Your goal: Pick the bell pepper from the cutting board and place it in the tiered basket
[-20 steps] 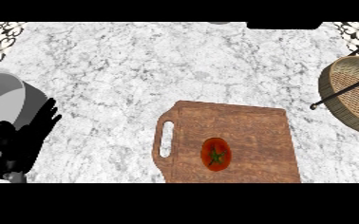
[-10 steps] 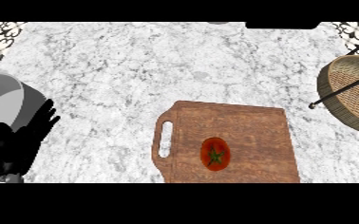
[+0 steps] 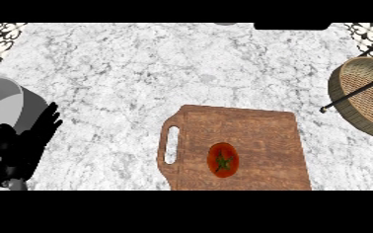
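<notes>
On the brown wooden cutting board (image 3: 237,150), low in the head view, the red bell pepper (image 3: 222,160) lies untouched, green stem up.

From the head view: the black left hand (image 3: 25,145) rests with relaxed fingers, holding nothing, at the left edge of the white marble tabletop (image 3: 146,69); the right hand is out of view. The woven tiered basket (image 3: 351,96) sits at the right edge, well apart from the board. A good pick likely means descending over the pepper's middle and closing round it before carrying it right.
</notes>
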You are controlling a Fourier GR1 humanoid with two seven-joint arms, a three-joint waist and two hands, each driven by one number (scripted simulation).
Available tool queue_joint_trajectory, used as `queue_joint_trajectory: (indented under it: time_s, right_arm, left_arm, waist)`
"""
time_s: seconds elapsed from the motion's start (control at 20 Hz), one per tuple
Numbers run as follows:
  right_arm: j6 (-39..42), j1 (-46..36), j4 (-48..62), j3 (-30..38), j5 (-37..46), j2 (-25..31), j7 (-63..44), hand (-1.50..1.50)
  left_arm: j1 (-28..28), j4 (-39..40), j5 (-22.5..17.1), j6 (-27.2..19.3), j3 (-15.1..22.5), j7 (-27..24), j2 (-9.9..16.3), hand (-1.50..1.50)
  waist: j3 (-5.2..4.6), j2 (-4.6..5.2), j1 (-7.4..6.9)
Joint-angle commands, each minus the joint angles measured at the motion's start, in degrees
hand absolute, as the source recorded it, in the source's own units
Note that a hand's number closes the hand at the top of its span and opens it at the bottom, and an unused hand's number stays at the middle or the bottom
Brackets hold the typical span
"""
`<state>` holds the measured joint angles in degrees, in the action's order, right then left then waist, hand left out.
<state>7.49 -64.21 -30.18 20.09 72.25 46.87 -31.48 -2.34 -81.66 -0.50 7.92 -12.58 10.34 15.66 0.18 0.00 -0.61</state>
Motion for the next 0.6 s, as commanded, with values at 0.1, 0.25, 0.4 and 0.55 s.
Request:
queue_joint_trajectory:
  time_s: [0.1,0.25,0.4,0.55]
  right_arm:
    - [-6.4,-2.9,-6.7,3.9,-2.8,1.4,-4.6,-1.5]
    - [-3.7,-2.0,-7.8,8.7,-6.3,6.8,-6.1,-1.5]
    - [-3.7,-0.7,-13.6,12.6,-10.0,4.7,-12.0,-1.5]
    - [-4.4,1.6,-17.3,19.7,-16.6,6.2,-9.9,-1.5]
  left_arm:
    - [0.6,1.7,0.1,0.5,-0.6,0.1,0.7,0.0]
    - [-0.6,2.2,0.0,0.1,-0.7,-0.5,-0.3,0.0]
    - [-1.0,1.0,0.1,-0.2,-1.4,0.1,0.6,0.0]
    - [-2.8,3.7,-0.1,0.1,-2.4,-3.1,0.3,0.0]
  waist:
    - [-0.23,-0.1,0.64]
    - [-0.23,-0.32,1.47]
    - [-0.23,-0.93,2.56]
    - [-0.21,-1.07,3.69]
